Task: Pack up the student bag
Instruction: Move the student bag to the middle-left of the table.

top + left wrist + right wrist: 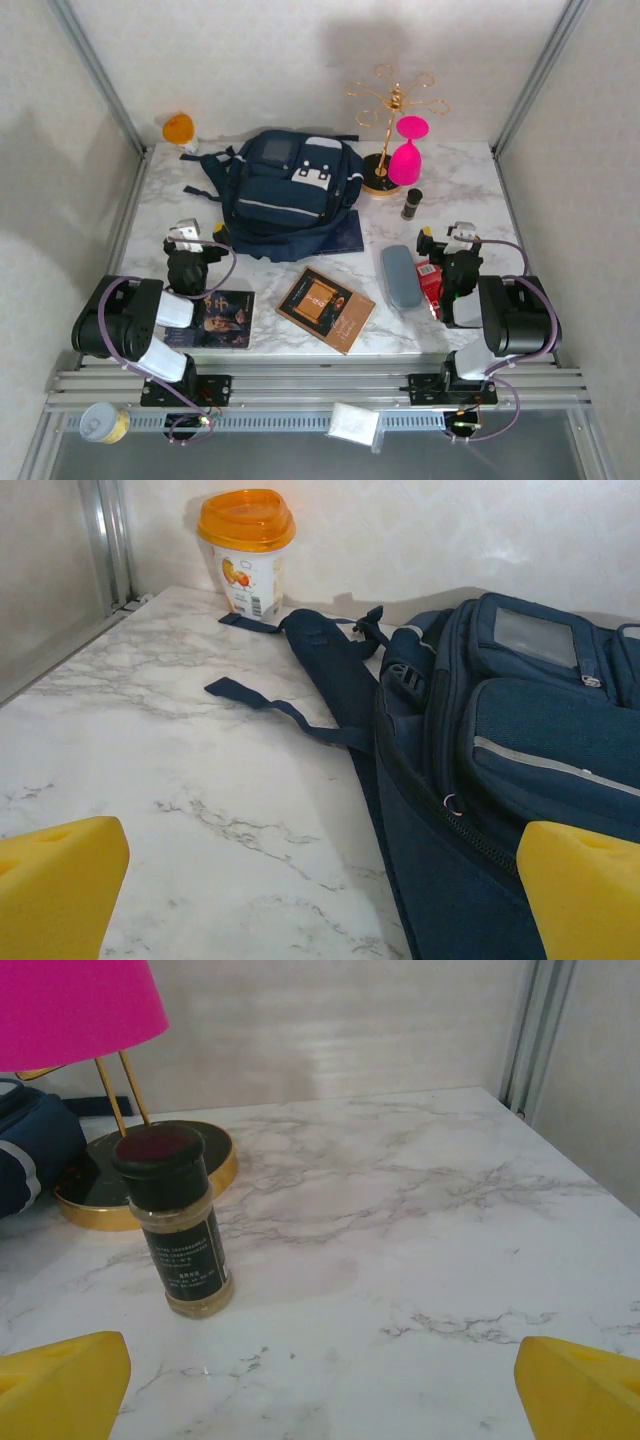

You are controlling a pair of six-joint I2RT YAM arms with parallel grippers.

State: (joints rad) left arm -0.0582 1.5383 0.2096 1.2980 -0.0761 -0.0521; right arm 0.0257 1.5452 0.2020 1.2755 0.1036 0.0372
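Note:
The navy student bag [285, 192] lies flat at the back middle of the table, light patches up, its main zip partly open along the near side [480, 830]. Its straps [300, 670] trail left over the marble. My left gripper [190, 240] rests open just left of the bag's near corner, its yellow fingertips [55, 890] wide apart with only table and bag edge between them. On the right, my right gripper [450, 240] is open too, yellow pads [60, 1385] apart over bare marble.
Near the front lie two books [222, 318] [326, 308], a grey glasses case [402, 276] and a red pack [430, 283]. A spice jar [180, 1222], a pink glass [408, 150] on a gold stand [392, 120] and an orange-lidded cup [247, 552] stand at the back.

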